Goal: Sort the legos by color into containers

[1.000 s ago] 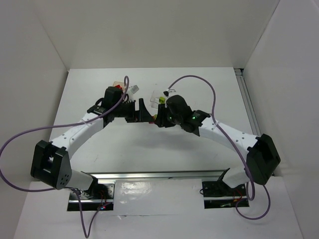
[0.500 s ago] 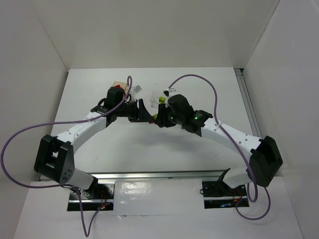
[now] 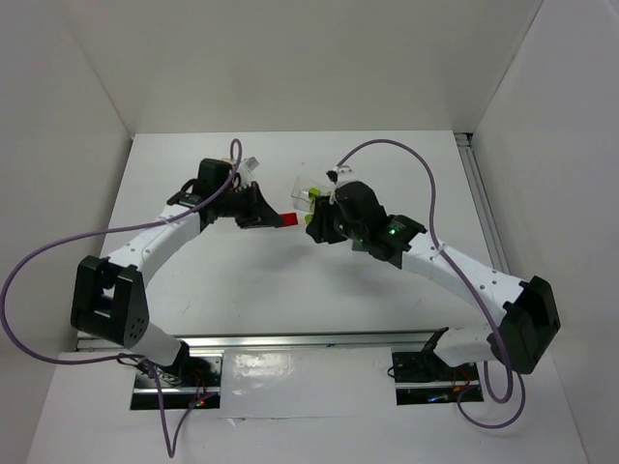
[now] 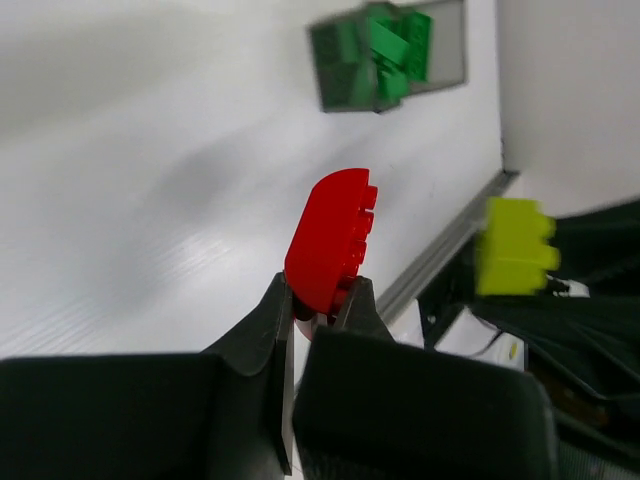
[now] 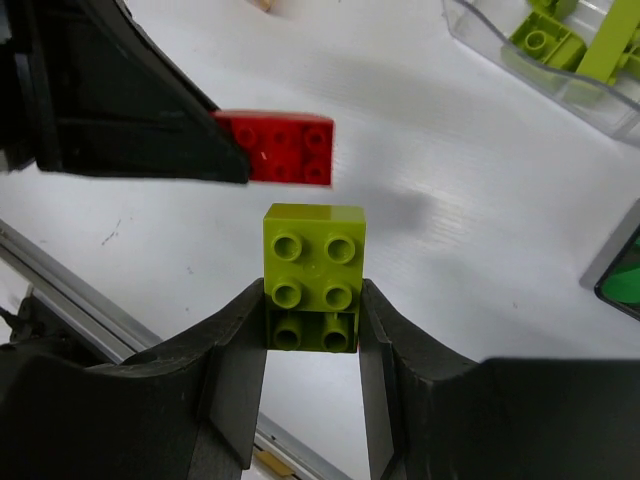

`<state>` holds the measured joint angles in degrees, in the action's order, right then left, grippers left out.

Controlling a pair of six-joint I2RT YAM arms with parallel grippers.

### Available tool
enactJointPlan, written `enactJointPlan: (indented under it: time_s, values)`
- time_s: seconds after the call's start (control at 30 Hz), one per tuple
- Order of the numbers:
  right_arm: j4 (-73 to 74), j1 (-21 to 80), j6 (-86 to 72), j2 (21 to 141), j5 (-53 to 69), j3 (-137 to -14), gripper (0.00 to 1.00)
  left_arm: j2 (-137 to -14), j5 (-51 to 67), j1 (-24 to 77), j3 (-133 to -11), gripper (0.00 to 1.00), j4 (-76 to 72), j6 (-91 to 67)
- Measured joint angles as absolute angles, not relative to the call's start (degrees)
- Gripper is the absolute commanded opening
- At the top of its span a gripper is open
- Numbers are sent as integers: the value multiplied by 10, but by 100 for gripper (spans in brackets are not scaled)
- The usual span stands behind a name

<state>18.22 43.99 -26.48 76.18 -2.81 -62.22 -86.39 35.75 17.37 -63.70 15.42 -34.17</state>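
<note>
My left gripper point(image 4: 322, 296) is shut on a red lego point(image 4: 330, 240) and holds it above the table, the brick sticking out past the fingertips. In the top view that gripper point(image 3: 272, 219) and its red lego point(image 3: 289, 221) sit just left of my right gripper point(image 3: 312, 226). My right gripper point(image 5: 313, 305) is shut on a yellow-green lego point(image 5: 313, 262), studs facing the camera, close to the red lego point(image 5: 285, 148). A clear container point(image 5: 545, 75) holds several yellow-green legos. A dark smoky container point(image 4: 390, 58) holds green legos.
White walls close the table on three sides. A metal rail point(image 3: 290, 340) runs along the near edge by the arm bases. Purple cables point(image 3: 387, 147) loop over both arms. The dark container's corner point(image 5: 622, 272) shows at the right edge of the right wrist view.
My left gripper has gone from open to shut on the red lego and has drawn back a little to the left. The right gripper still holds the yellow-green lego.
</note>
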Motion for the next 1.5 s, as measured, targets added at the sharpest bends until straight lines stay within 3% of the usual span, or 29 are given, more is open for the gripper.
enactJointPlan:
  time_s: [0.33, 0.6, 0.63, 0.7, 0.73, 0.77, 0.8, 1.17, 1.5]
  values:
    - [208, 440, -265, 738, -98, -622, 35, -878, 93, 68, -719, 0, 307, -349]
    - [216, 440, -265, 751, -109, -622, 35, -1015, -16, 41, -838, 1, 330, -354]
    - [216, 440, -265, 755, -109, -622, 35, -1030, -26, 39, -847, 18, 334, -359]
    - [217, 440, -265, 763, -110, -622, 35, -1058, -40, 36, -862, 40, 341, -362]
    - [216, 439, -265, 767, -110, -622, 35, -1069, -45, 34, -870, 60, 343, -363]
    - [216, 438, -265, 769, -110, -622, 35, -1081, -50, 32, -879, 94, 346, -363]
    - [216, 437, -265, 772, -110, -622, 35, -1090, -52, 31, -889, 100, 351, -360]
    - [207, 425, -265, 867, -124, -661, 35, -1063, -64, 38, -914, 99, 368, -362]
    - [210, 317, -263, 1102, -161, -886, 38, -834, -72, 48, -872, 96, 374, -361]
